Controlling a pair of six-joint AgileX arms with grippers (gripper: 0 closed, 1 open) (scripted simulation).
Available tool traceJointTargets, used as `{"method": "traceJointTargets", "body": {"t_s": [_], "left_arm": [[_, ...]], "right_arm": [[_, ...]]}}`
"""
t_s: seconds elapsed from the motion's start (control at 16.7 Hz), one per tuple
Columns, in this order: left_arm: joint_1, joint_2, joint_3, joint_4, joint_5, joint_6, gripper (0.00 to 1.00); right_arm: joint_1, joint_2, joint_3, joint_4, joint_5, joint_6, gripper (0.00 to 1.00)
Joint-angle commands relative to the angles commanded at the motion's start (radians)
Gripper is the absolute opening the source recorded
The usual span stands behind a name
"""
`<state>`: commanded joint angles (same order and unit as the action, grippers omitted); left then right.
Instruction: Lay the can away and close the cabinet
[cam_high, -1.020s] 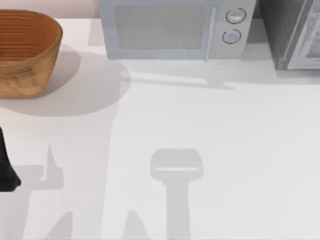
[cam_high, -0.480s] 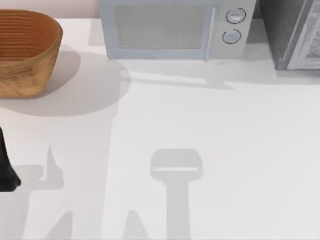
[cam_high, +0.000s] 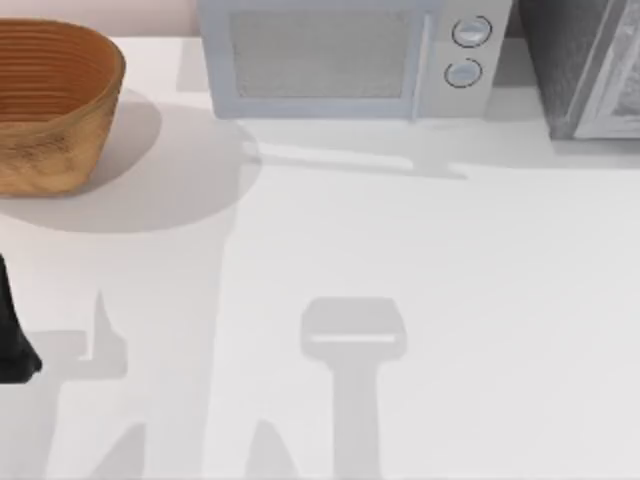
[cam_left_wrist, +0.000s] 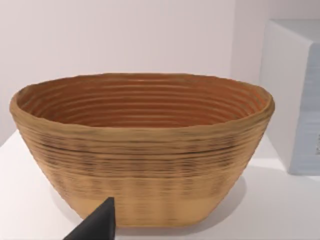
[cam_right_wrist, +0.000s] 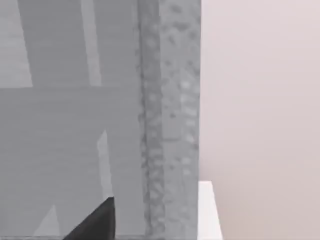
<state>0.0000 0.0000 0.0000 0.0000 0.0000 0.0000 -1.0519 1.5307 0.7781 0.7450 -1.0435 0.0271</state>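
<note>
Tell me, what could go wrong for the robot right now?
The left gripper points straight at the woven basket, so moving forward could push it along the table. The right gripper faces the grey cabinet across a gap, so a move forward might bump it. Swinging across the back could also bump the microwave.

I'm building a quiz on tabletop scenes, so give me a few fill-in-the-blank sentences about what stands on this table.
1. The woven basket stands at the table's far ____ corner in the top view.
2. The microwave has ____ round knobs on its front panel.
3. The microwave's door is ____.
4. The speckled grey cabinet stands to the ____ of the microwave.

Missing words: left; two; closed; right
</note>
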Motion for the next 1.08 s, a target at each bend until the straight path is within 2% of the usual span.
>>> {"method": "traceJointTargets", "body": {"t_s": [0.42, 0.66, 0.84, 1.08], "left_arm": [[0.000, 0.000, 0.000, 0.000, 0.000, 0.000, 1.00], [0.000, 0.000, 0.000, 0.000, 0.000, 0.000, 1.00], [0.000, 0.000, 0.000, 0.000, 0.000, 0.000, 1.00], [0.000, 0.000, 0.000, 0.000, 0.000, 0.000, 1.00]], "right_arm": [[-0.010, -0.083, 0.553, -0.669, -0.007, -0.003, 1.00], [0.001, -0.146, 0.814, -0.976, 0.001, -0.004, 1.00], [0.009, -0.181, 0.932, -1.103, 0.008, -0.005, 1.00], [0.011, -0.191, 0.964, -1.135, 0.010, -0.006, 1.00]]}}
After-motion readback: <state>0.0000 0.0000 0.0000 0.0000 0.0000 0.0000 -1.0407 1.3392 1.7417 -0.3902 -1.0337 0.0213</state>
